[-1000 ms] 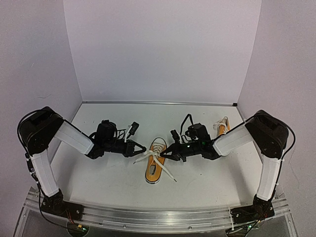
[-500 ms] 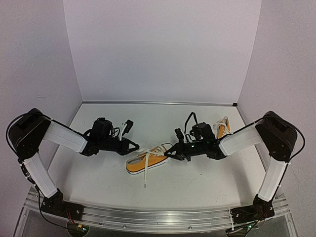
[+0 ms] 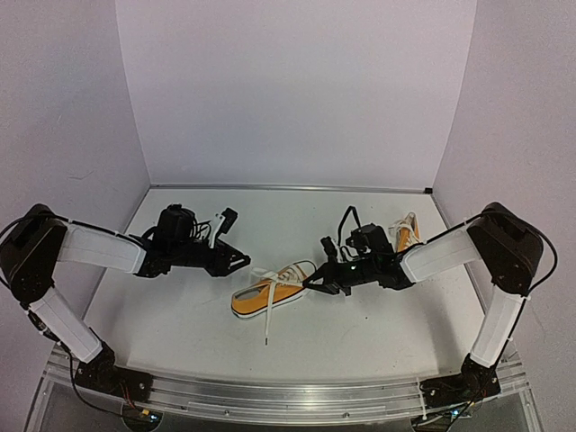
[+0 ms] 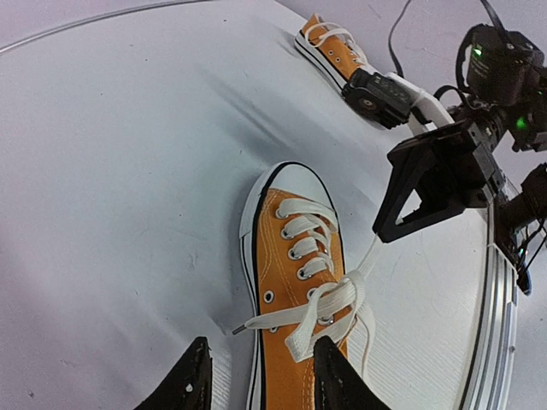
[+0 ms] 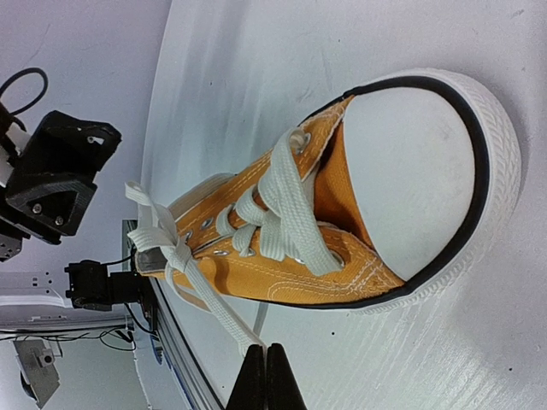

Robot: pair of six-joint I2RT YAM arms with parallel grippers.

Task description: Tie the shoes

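The left pincer stands spread, its two fingers apart and holding nothing, low over the heel end of the nearer shoe. The right pincer is pressed together, pinching one lace that runs taut from the crossing over the tongue to its tip. A second lace end trails loose across the counter toward the near edge.

The nearer shoe lies mid-counter between the two pincers, its white toe cap toward the right pincer and its heel toward the left. The other shoe sits well apart at the far right, partly hidden behind the right arm.

The counter is plain white and faintly wrinkled near the shoe. Pale walls close it in at the back and on both sides. A metal rail runs along the near edge and carries both arm bases.

Both arms are bent at the elbow, forearms reaching inward and low, nearly level with the counter. The left arm is drawn further back toward its own side than the right.
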